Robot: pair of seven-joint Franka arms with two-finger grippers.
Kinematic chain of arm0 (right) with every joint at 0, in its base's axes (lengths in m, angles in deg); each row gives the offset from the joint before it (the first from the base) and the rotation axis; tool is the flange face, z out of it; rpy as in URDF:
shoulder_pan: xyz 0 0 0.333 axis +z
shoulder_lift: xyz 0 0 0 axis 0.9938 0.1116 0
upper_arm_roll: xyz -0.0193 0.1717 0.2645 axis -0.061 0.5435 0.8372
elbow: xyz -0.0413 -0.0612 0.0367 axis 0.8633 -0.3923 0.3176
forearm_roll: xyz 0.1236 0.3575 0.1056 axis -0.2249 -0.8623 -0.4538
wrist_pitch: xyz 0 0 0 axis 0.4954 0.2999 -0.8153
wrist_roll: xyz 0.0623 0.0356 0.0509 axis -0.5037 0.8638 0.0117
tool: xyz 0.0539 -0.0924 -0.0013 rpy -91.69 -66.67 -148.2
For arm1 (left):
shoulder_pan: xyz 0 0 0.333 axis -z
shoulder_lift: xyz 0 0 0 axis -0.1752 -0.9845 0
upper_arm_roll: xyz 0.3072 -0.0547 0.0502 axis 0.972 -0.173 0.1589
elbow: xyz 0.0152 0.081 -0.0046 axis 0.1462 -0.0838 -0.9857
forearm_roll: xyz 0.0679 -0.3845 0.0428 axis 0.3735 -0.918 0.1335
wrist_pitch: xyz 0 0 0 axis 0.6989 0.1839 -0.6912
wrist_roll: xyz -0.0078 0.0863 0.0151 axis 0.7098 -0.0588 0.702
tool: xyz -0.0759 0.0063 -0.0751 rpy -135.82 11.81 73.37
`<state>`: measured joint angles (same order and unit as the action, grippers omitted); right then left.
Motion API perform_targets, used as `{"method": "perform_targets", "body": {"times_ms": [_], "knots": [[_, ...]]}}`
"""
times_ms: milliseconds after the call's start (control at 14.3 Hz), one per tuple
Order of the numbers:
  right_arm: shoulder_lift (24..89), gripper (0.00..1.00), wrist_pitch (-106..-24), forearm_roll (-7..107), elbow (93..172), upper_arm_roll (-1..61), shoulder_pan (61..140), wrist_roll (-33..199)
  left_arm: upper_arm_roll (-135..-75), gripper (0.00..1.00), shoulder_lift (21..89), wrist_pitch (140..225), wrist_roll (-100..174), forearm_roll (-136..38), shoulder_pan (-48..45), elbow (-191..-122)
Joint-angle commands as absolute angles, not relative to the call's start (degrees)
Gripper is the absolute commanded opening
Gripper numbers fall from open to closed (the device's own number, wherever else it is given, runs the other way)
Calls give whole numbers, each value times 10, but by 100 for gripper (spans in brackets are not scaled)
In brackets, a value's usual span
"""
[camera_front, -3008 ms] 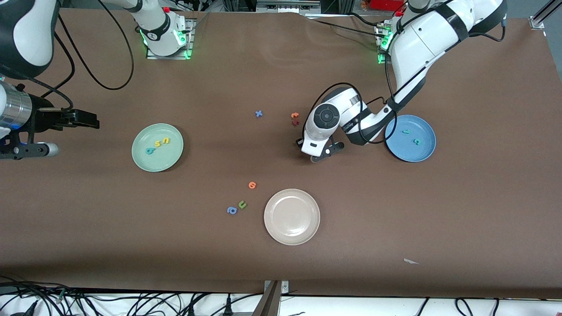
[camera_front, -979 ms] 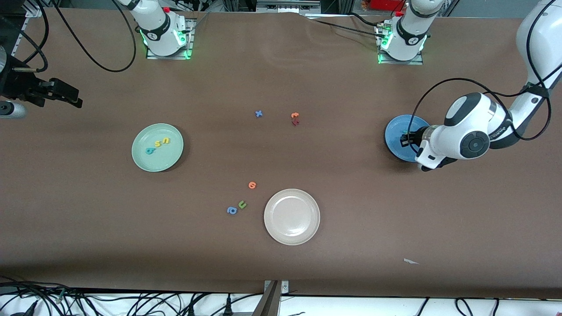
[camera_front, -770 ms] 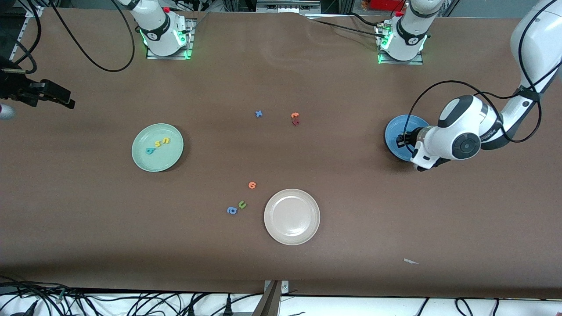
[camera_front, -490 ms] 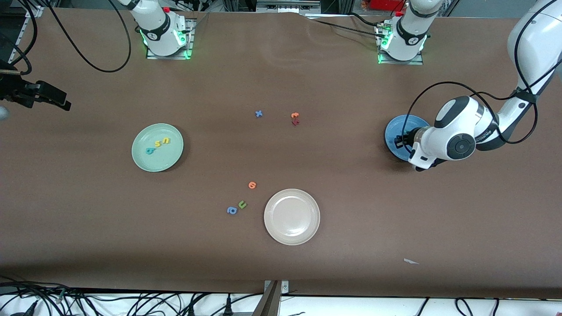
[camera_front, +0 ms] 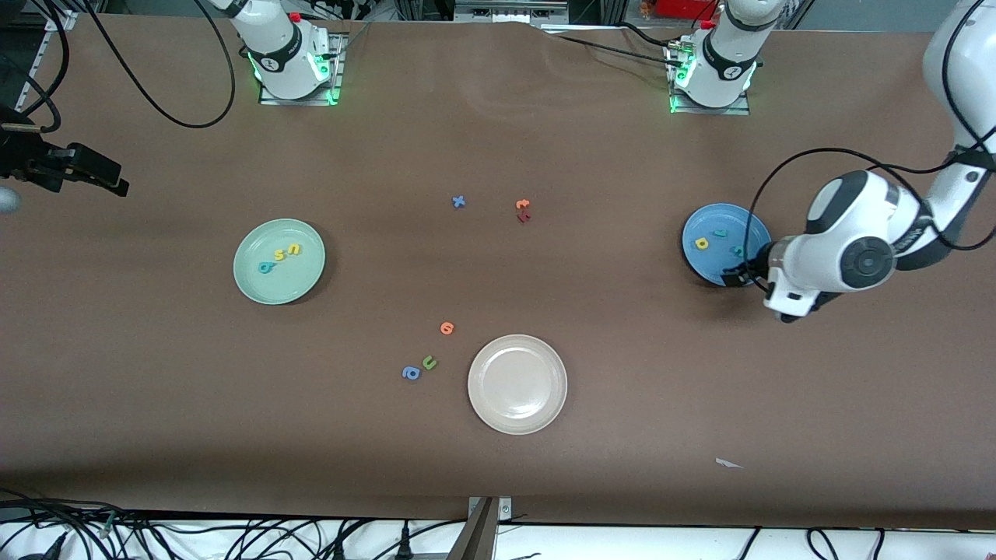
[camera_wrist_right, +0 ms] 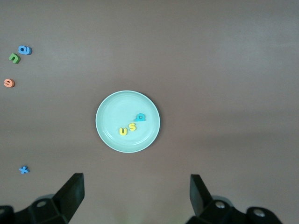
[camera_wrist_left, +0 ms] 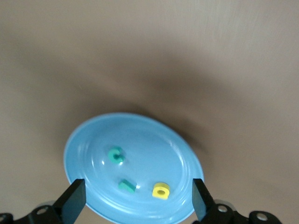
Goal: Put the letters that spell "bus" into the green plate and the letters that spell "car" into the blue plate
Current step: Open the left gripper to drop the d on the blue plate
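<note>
The left gripper [camera_front: 735, 276] hangs over the edge of the blue plate [camera_front: 751, 222] that lies nearer the front camera, its fingers [camera_wrist_left: 74, 199] spread wide and holding nothing. In the left wrist view the two dark fingers stand apart with the plate showing between them. On the blue plate lie all three letters of "car": the yellow a [camera_front: 702, 243], the teal c [camera_front: 737, 250] and the thin teal r [camera_front: 720, 232] (the r shows only as a small teal sliver, its shape hard to read). The left arm's wrist covers part of the plate's rim in the front view.

The right gripper [camera_front: 109, 177] waits at the right arm's end of the worktop [camera_front: 498, 467], farther from the front camera than the green plate [camera_front: 261, 292]. Its fingers [camera_wrist_right: 72, 192] are spread apart and empty; in the front view most of that arm is cut off by the frame edge.

On the green plate sit the letters of "bus" close together: the teal b [camera_front: 266, 267], the yellow s [camera_front: 279, 255] and the yellow u [camera_front: 293, 250].

Between the two plates lie a blue x [camera_front: 459, 201], an orange letter and a red letter touching each other (which letters they are cannot be told), an orange round letter [camera_front: 447, 328], a green u [camera_front: 429, 362], a blue round letter [camera_front: 411, 373] and a cream plate [camera_front: 517, 416].
</note>
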<state>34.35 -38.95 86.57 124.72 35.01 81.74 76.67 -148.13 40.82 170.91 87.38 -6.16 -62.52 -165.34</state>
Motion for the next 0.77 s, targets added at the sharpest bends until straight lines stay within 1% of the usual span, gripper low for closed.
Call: {"method": "perform_targets", "body": {"times_ms": [0, 210, 420, 560, 630, 700], "knots": [[345, 100, -390, 872, 1243, 353, 817, 764, -1478, 100, 439, 1691, 871, -24, -622, -1617], [345, 100, -388, 872, 1243, 352, 817, 765, -1479, 100, 439, 1665, 853, 17, -626, -1566], [345, 100, -386, 871, 1243, 351, 817, 764, -1481, 100, 439, 1606, 773, 13, -614, -1482], [345, 100, -386, 871, 1243, 351, 817, 764, -1481, 100, 439, 1588, 712, 5, -608, -1442], [345, 100, -386, 871, 1243, 351, 817, 764, -1478, 100, 439, 1570, 685, -7, -593, -1416], [345, 100, -388, 872, 1243, 352, 817, 764, -1461, 100, 439, 1542, 661, -29, -567, -1372]]}}
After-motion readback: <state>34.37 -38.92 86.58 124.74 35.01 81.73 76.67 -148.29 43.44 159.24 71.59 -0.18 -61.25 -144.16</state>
